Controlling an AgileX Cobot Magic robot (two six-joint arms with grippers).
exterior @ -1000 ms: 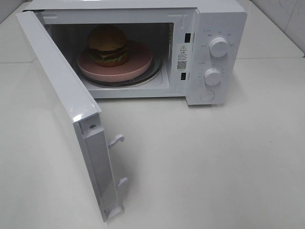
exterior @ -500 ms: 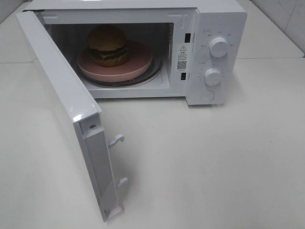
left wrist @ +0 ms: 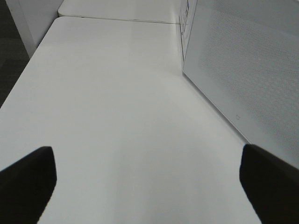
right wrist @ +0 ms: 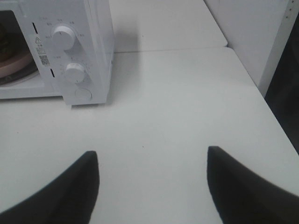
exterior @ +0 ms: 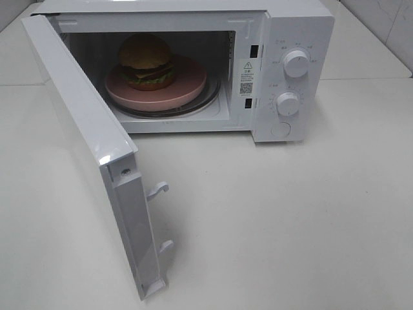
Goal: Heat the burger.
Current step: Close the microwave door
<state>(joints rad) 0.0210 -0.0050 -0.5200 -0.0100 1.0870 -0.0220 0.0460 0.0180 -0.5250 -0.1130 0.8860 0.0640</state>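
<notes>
Microwave stands on counter, toward the rear. Door hangs open at the left, reaching forward over the counter. Inside the microwave: burger on plate, left of the plate's middle. At the right of the opening: upper knob above lower knob.

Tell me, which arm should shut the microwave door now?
Probably left. The door hangs open on the left side, and the left wrist camera sees its outer face close by, jaws open and empty. The right arm faces the knobs.
</notes>
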